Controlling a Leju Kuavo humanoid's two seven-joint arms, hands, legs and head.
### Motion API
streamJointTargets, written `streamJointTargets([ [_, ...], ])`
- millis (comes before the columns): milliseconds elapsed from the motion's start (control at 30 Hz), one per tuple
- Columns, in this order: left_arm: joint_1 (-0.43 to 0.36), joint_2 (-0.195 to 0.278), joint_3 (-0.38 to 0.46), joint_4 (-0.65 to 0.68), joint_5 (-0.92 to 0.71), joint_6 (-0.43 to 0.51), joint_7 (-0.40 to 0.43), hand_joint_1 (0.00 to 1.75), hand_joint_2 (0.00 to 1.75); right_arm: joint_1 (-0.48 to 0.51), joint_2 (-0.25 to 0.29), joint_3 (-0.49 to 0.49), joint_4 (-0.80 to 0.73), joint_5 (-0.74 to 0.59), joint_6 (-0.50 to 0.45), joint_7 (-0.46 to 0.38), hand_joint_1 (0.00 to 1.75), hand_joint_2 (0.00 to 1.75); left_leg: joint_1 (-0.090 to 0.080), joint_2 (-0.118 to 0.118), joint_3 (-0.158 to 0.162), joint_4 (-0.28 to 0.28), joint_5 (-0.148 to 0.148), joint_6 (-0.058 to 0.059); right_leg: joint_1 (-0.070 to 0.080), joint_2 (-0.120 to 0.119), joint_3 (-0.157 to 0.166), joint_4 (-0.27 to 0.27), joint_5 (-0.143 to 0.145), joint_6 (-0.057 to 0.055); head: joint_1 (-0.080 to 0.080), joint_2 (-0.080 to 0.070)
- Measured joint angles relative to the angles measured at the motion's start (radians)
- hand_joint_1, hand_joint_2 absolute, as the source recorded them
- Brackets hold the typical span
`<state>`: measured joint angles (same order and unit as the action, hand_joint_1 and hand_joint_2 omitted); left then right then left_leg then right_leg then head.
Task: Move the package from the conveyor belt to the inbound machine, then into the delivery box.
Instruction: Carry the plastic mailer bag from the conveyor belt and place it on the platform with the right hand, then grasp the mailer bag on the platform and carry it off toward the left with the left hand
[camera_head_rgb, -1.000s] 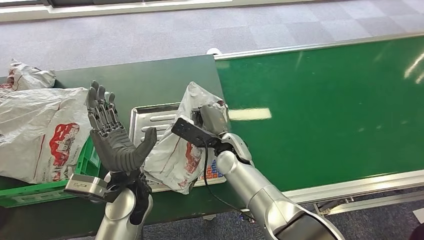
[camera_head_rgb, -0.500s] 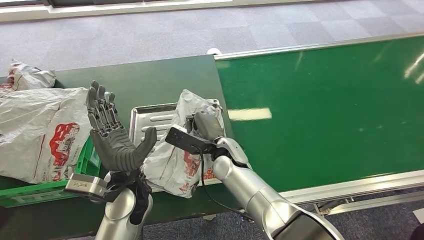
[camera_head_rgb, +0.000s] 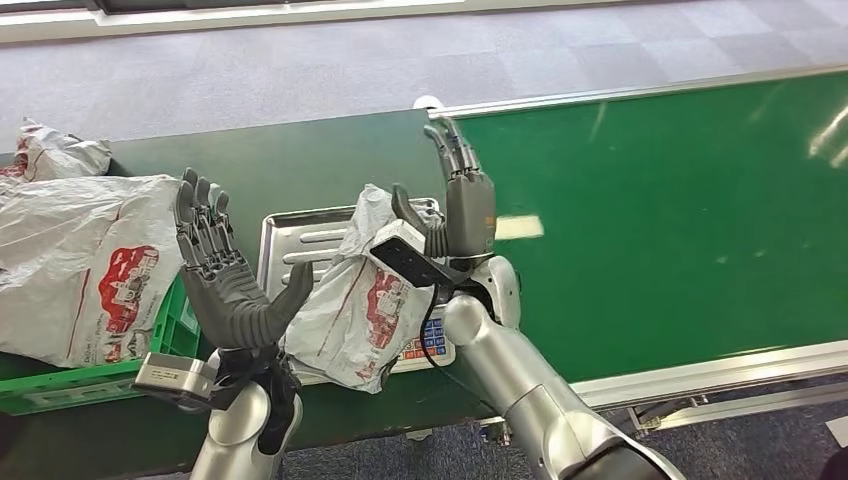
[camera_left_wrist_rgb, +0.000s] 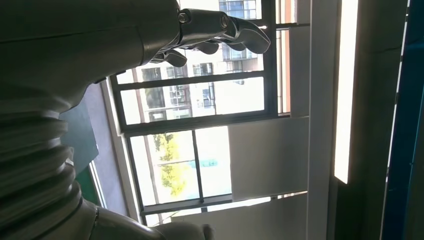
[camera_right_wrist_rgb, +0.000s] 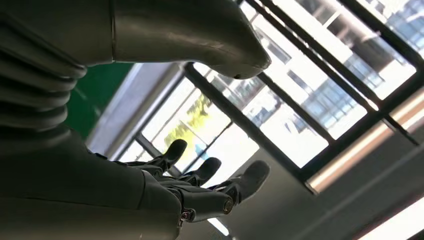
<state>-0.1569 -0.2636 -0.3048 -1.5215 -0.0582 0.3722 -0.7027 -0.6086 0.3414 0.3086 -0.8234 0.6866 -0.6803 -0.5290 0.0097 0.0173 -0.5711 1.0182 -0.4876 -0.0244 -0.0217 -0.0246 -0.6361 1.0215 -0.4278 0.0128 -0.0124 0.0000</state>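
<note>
Package: a crumpled white plastic mailer (camera_head_rgb: 365, 305) with red print sits on the steel tray of the inbound machine (camera_head_rgb: 300, 235), beside the green conveyor belt (camera_head_rgb: 650, 220).
Right hand: the right hand (camera_head_rgb: 462, 200) is raised over the package, fingers straight and apart, holding nothing.
Left hand: the left hand (camera_head_rgb: 225, 275) is upright next to the package, palm spread, empty.
Delivery box: a green crate (camera_head_rgb: 80, 385) at the robot's left holds more white bags (camera_head_rgb: 85, 260).

Head view looks down from high over both raised hands onto the conveyor belt (camera_head_rgb: 650, 220). Both wrist views sit close behind their own hands, facing up toward the windows (camera_left_wrist_rgb: 200, 130), which they share.
</note>
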Motion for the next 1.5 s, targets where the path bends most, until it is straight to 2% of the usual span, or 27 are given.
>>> streamJointTargets([
  [67,0.000,0.000,0.000,0.001,-0.005,0.000,0.000,0.00,1.75,0.059,0.004,-0.062,-0.149,0.115,-0.016,0.006,0.00,0.00,0.000,-0.001,0.000,0.000,0.000,0.000,0.000,0.000,0.000,0.000,0.000,0.000,0.000,0.000],
  [167,0.001,0.000,0.000,0.004,-0.011,0.002,0.000,0.00,1.75,0.132,0.009,-0.147,-0.364,0.174,-0.021,0.004,0.00,0.00,0.000,-0.001,-0.001,0.000,0.000,0.000,0.000,-0.001,0.000,0.000,-0.001,0.000,0.000,0.000],
  [333,0.001,-0.001,0.000,0.008,-0.025,0.015,0.000,0.00,1.75,0.213,0.011,-0.236,-0.638,0.156,-0.022,-0.039,0.00,0.00,0.000,0.000,0.000,0.000,-0.001,0.000,-0.001,0.000,0.000,0.000,-0.001,0.000,0.000,0.000],
  [500,0.000,-0.001,0.000,0.018,-0.050,0.030,0.011,0.00,1.75,0.253,0.012,-0.278,-0.798,0.121,-0.021,-0.068,0.00,0.00,0.000,0.000,0.001,0.000,-0.001,0.000,0.000,0.000,0.000,0.000,-0.001,0.000,0.000,0.000],
  [667,-0.030,0.009,-0.004,0.079,-0.305,0.077,0.173,0.00,1.75,0.284,0.012,-0.335,-0.951,-0.037,-0.021,-0.158,0.00,0.00,0.000,0.001,0.001,0.000,-0.001,0.000,0.000,0.000,0.001,0.000,0.000,0.001,0.000,0.000],
  [767,-0.099,0.021,-0.008,0.173,-0.518,0.044,0.304,0.00,1.75,0.316,0.012,-0.344,-1.032,-0.080,-0.020,-0.168,0.00,0.00,0.000,0.001,0.001,0.000,-0.001,0.001,-0.001,0.000,0.001,-0.001,0.000,0.001,0.000,0.000],
  [867,-0.193,0.038,-0.010,0.314,-0.756,-0.021,0.427,0.00,1.75,0.336,0.012,-0.338,-1.095,-0.103,-0.020,-0.169,0.00,0.00,0.000,0.001,0.002,0.000,-0.001,0.001,-0.001,0.000,0.002,-0.001,0.000,0.000,0.000,0.000],
  [1000,-0.340,0.049,-0.025,0.564,-0.970,-0.094,0.498,0.00,1.75,0.347,0.010,-0.321,-1.134,-0.099,-0.019,-0.170,0.00,0.00,0.000,0.003,0.002,0.000,0.000,0.000,-0.001,0.002,0.002,0.000,0.001,-0.001,0.000,0.000],
  [1100,-0.422,0.050,-0.030,0.743,-1.006,-0.131,0.480,0.00,1.75,0.347,0.010,-0.314,-1.135,-0.081,-0.017,-0.170,0.00,0.00,0.000,0.004,0.003,0.000,0.000,0.000,0.000,0.004,0.001,0.000,0.002,-0.001,0.000,0.000],
  [1200,-0.472,0.047,-0.032,0.867,-1.001,-0.177,0.442,0.00,1.75,0.347,0.010,-0.313,-1.131,-0.071,-0.017,-0.169,0.00,0.00,0.000,0.004,0.003,0.000,0.000,0.000,0.000,0.004,0.001,0.000,0.002,-0.001,0.000,0.000],
  [1467,-0.561,0.031,-0.034,1.028,-1.017,-0.276,0.410,0.00,1.75,0.351,0.009,-0.312,-1.117,-0.059,-0.017,-0.169,0.00,0.00,0.000,0.002,0.003,0.000,0.000,0.000,-0.001,0.002,0.003,0.000,0.001,-0.001,0.000,0.000],
  [1500,-0.569,0.031,-0.036,1.039,-1.020,-0.286,0.409,0.44,1.75,0.351,0.009,-0.312,-1.116,-0.059,-0.017,-0.169,0.00,0.00,0.000,0.002,0.003,0.000,0.000,0.000,-0.001,0.002,0.004,0.000,0.001,-0.001,0.000,0.000],
])
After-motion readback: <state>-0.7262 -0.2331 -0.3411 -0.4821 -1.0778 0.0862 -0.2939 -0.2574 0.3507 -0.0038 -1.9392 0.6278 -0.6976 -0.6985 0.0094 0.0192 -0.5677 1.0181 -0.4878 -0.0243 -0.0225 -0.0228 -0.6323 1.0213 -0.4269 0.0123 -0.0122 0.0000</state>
